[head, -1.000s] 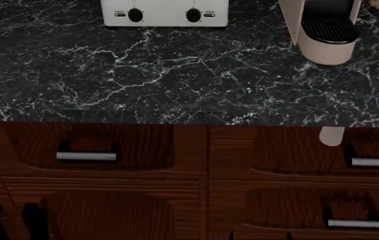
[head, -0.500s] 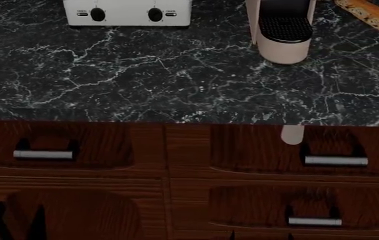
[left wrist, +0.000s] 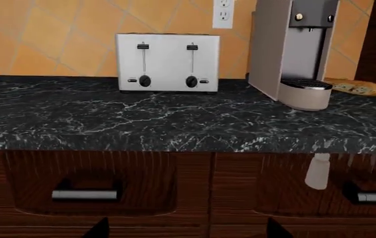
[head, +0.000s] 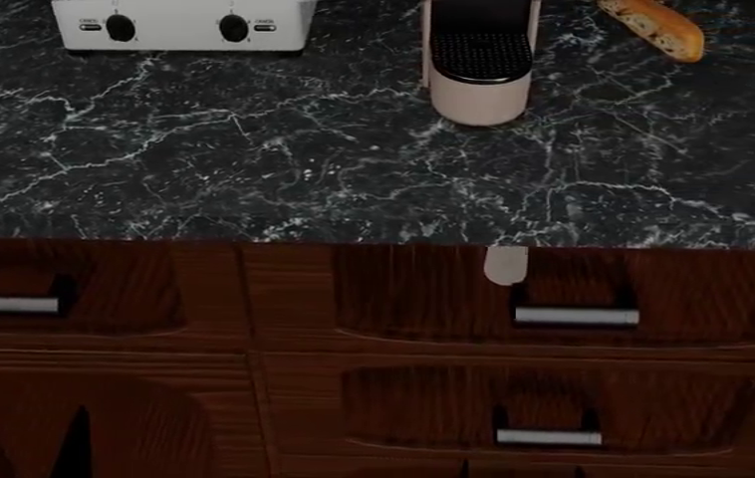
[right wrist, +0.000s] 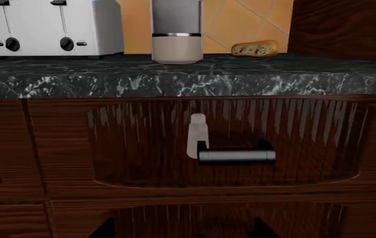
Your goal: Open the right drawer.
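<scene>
Left wrist view: a black marble counter (left wrist: 174,124) carries a white toaster (left wrist: 166,62), a coffee machine (left wrist: 294,49) and a piece of bread (left wrist: 350,88) against an orange tiled wall with a socket (left wrist: 222,12). Below the counter edge sit two wooden drawer fronts; the narrower left drawer (left wrist: 89,183) shows its whole silver bar handle, while the right drawer (left wrist: 307,191) shows only the end of its handle at the frame edge. Two dark tips at the frame edge are probably the left gripper (left wrist: 184,230); whether it is open or closed cannot be told, and nothing is held. Head view: counter above, drawers below. The right drawer is closed, flush with its neighbours, its handle (head: 576,317) just under the counter lip; a second, lower drawer (head: 551,418) lies beneath it. A small pale object (head: 505,265) hangs just beside the handle's left end; its nature is unclear. No arm is clearly visible. Right wrist view: the handle sits almost centred and close ahead. Dark tips of the right gripper (right wrist: 184,230) show spread wide, empty. Judged step: approach, no contact yet. Next move calls for advancing the right gripper to straddle the bar, closing on it, then pulling straight outward.
</scene>
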Motion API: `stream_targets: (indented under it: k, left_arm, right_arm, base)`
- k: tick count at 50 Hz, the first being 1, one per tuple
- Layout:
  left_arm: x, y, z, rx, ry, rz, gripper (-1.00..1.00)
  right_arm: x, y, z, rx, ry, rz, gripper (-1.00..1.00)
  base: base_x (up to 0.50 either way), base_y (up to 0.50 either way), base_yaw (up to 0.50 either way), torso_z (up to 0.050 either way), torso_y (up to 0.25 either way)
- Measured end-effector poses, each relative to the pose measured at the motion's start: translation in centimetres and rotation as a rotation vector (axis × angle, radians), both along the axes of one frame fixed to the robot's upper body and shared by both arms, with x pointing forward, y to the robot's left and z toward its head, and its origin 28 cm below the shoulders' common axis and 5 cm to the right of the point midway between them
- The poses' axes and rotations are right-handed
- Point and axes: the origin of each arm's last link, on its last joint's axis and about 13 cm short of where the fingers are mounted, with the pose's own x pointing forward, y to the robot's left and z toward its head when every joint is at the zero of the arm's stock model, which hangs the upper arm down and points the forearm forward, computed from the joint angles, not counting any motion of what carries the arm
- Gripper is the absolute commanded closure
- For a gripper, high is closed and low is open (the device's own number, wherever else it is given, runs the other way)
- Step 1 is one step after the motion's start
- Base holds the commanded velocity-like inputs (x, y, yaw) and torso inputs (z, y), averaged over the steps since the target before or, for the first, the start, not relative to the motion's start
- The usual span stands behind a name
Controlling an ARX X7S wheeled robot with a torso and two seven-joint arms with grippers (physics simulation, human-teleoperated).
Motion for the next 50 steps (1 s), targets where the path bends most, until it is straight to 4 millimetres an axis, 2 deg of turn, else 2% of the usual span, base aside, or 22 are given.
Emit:
stream_targets:
  k: [20,50]
  left_arm:
    - [-0.27,-0.22,0.66,0.0,0.001,0.0,-1.0]
    - [0.37,0.15,-0.2,0.005,-0.013,-0.012,-1.0]
  right_arm:
    - [-0.1,0.02,-0.11,0.0,0.001,-0.001,-1.0]
    - [-0.23,-0.01,-0.08,0.003,-0.005,-0.005,-1.0]
  base:
    - [-0.01,-0.28,0.0,0.0,0.0]
    - [0.0,0.0,0.0,0.0,0.0]
